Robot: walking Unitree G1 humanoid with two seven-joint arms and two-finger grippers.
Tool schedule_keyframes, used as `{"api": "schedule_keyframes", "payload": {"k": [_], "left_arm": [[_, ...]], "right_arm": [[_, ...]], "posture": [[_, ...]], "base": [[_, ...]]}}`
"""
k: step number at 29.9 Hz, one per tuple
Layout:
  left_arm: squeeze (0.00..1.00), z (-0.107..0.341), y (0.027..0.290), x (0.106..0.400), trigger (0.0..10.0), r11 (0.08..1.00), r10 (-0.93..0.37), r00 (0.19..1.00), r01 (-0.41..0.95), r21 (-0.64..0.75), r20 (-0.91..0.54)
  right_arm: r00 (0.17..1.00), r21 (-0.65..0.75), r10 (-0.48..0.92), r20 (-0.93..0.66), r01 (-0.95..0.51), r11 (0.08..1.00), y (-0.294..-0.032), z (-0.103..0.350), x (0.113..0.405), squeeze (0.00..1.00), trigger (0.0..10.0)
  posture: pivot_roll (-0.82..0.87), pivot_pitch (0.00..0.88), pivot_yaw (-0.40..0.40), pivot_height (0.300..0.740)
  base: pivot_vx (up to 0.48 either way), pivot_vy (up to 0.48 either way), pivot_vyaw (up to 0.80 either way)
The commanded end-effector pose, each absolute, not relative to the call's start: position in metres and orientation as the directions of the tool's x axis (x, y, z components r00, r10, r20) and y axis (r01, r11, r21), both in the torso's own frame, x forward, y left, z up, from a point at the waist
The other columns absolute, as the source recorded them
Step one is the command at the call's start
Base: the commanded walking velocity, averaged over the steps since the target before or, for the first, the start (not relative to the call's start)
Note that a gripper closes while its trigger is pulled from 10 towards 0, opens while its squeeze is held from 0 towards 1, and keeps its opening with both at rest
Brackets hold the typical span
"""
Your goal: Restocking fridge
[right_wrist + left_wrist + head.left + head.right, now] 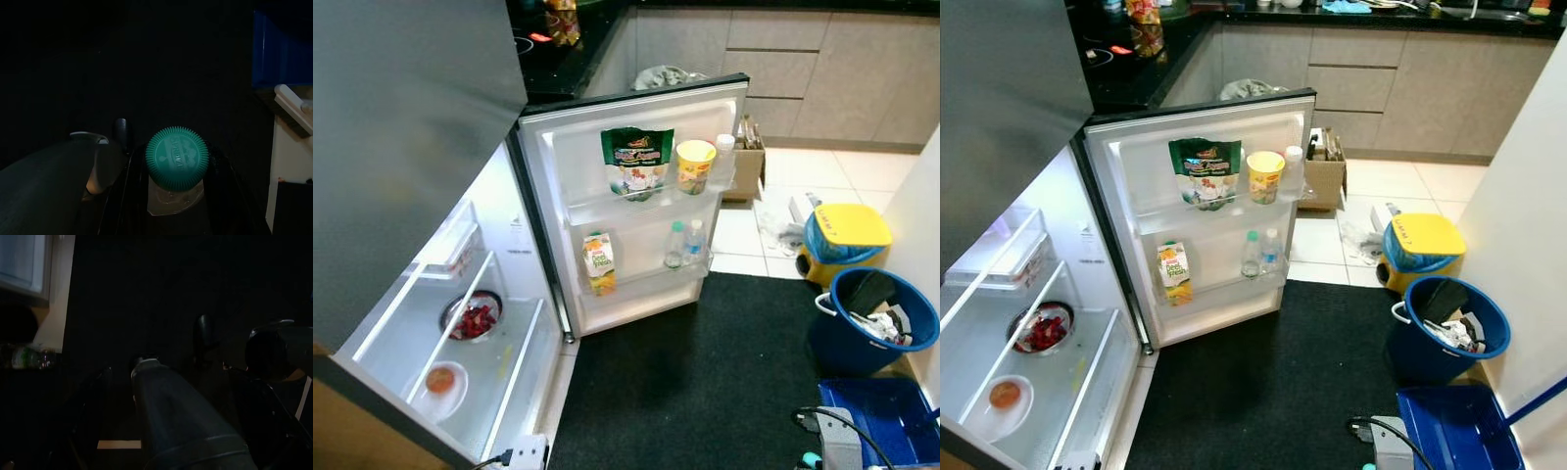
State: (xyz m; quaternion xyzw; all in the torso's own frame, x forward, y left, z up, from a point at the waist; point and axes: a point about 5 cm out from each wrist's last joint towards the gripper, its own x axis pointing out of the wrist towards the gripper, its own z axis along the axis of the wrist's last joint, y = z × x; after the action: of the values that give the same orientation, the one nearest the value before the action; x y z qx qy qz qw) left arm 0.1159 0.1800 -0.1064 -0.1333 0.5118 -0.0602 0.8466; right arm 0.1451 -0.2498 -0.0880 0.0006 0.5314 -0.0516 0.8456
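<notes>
The fridge door (636,201) stands wide open. Its upper shelf carries a green snack bag (637,162), a yellow cup (694,164) and a white bottle (724,157). On the lower door shelf stand a juice carton (598,262) and two small water bottles (683,244). Inside the fridge are a bowl of red food (473,317) and a plate with an orange item (441,380). In the dark right wrist view, my right gripper (177,169) is shut on a clear bottle with a green cap (177,158). My left arm hangs in the dark above the mat.
A black mat (705,382) covers the floor before the fridge. To the right stand a blue bucket of rubbish (871,318), a yellow-lidded bin (842,240) and a blue crate (886,421). A cardboard box (747,162) sits behind the door. My left gripper is by the fridge's foot.
</notes>
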Motion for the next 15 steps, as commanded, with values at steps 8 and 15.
{"api": "schedule_keyframes", "payload": {"k": [8, 15], "left_arm": [[0.00, -0.1076, 0.1784, 0.1117, 10.0, 0.955, -0.255, 0.452, -0.023, -0.297, -0.855], [0.00, -0.1079, 0.1776, 0.1108, 10.0, 0.954, -0.260, 0.449, -0.018, -0.299, -0.855]], "right_arm": [[0.438, -0.063, -0.086, -0.895, 0.065, 0.996, -0.2465, -0.0874, 0.1493, 0.00, 10.0], [0.439, -0.071, -0.089, -0.894, 0.059, 0.996, -0.2474, -0.0863, 0.1516, 0.00, 10.0]], "posture": [[-0.05, 0.000, 0.007, 0.740], [-0.05, 0.000, 0.003, 0.740]], "base": [[0.346, 0.000, 0.00], [0.365, 0.000, 0.00]]}}
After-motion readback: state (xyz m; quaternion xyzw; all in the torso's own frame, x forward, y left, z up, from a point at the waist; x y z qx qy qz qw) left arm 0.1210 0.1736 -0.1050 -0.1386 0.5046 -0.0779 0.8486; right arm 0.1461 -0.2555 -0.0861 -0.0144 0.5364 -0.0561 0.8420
